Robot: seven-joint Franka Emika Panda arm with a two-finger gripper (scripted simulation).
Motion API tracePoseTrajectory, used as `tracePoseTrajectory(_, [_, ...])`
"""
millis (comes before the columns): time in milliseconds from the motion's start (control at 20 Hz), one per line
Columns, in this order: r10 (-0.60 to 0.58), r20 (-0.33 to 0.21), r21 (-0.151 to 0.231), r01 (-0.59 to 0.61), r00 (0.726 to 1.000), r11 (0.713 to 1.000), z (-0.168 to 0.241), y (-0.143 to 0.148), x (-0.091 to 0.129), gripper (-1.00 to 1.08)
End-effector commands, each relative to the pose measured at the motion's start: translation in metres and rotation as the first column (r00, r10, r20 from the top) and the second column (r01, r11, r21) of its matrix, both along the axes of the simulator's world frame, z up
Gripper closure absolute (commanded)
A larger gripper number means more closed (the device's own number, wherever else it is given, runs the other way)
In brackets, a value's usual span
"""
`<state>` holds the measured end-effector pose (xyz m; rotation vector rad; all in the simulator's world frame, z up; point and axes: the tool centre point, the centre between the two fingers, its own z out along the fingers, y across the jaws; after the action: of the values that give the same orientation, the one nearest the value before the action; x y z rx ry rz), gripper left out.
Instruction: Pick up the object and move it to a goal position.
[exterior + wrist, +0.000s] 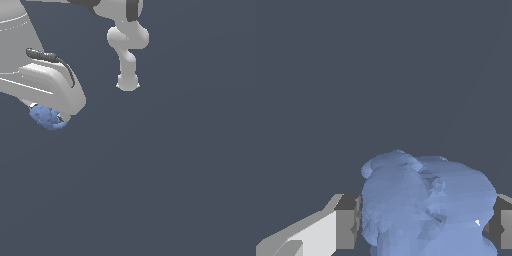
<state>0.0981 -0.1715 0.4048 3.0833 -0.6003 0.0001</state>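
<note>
The object (47,118) is a small bumpy blue blob at the exterior view's left, peeking out under the white hand of the arm. In the wrist view the object (426,202) looms large and lumpy, filling the space between the two fingers. One finger (346,222) presses its side and the other finger (503,225) sits against the opposite side. My gripper (426,225) is shut on the object. In the exterior view my gripper (50,114) is mostly hidden by the hand's body.
The arm's white base and links (127,55) stand at the back centre of the exterior view. A flat dark grey-blue floor (165,190) surrounds everything.
</note>
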Motion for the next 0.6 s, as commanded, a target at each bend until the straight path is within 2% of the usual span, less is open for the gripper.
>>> tracePoseTrajectory(0, [0.0, 0.0, 0.0, 0.0, 1.0, 1.0, 0.0048, -0.0009, 0.0026, 1.08])
tracePoseTrajectory(550, [0.0, 0.0, 0.0, 0.0, 1.0, 1.0, 0.0143, -0.0027, 0.0081, 1.08])
